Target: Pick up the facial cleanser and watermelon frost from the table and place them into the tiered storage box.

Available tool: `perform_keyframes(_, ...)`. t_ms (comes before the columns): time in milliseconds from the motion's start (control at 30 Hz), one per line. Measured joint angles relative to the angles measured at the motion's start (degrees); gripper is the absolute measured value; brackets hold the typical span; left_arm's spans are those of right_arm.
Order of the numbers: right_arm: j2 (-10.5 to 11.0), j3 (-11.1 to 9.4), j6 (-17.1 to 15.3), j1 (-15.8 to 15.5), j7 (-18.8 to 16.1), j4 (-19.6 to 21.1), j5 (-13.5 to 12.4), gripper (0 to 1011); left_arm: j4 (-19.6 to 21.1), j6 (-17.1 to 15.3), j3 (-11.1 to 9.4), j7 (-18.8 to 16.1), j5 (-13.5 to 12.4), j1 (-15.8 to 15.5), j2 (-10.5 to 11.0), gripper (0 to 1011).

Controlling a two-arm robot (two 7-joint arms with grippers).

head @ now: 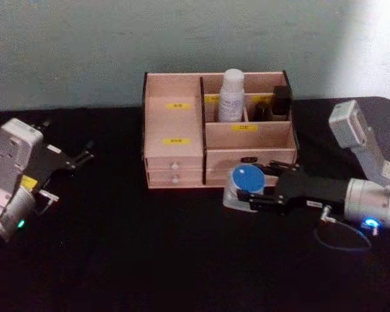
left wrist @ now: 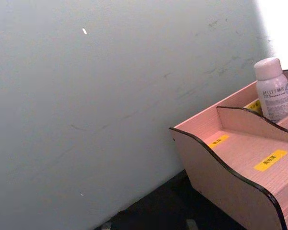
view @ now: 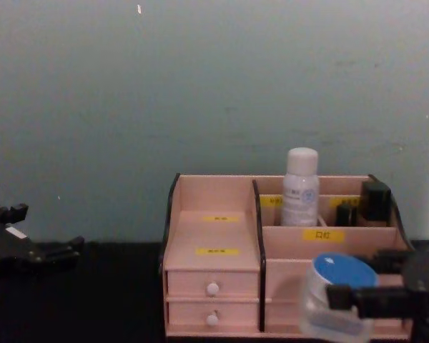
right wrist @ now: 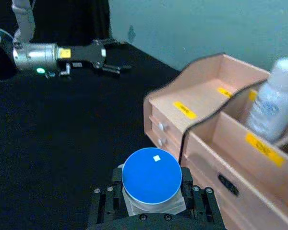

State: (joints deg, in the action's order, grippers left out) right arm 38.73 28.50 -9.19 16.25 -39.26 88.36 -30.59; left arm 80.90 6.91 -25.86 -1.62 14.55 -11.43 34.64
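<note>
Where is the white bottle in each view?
Head: the white bottle stands upper centre, in the box's back compartment.
Left wrist: bottle beyond the curved divider.
Right wrist: bottle past the divider, beyond the jar the right gripper holds.
Chest: bottle right of centre.
Landmark: the box's black-edged divider.
Left gripper idles left of the box.

A black desk (head: 149,260) is running back to a pale grey-green wall (head: 84,52), while a black box (head: 283,99) is standing upright in the back right compartment of the tiered storage box (head: 175,123).
</note>
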Motion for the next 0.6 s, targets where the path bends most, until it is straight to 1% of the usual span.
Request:
perform_keyframes(200,-1.92,2.0,0.72,3.22,-0.48,-1.64,0.58,726,0.0,0.0,0.0,0.0,0.0,0.0,0.0,1001)
perform_keyframes(300,-2.64,2.64,0.97,4.42,-0.57,-2.38,0.9,726,0.0,0.0,0.0,0.0,0.0,0.0,0.0,1001)
perform_keyframes(600,-6.32,5.52,1.24,9.8,-0.97,-6.46,2.53,726,0.0,0.0,0.0,0.0,0.0,0.0,0.0,1001)
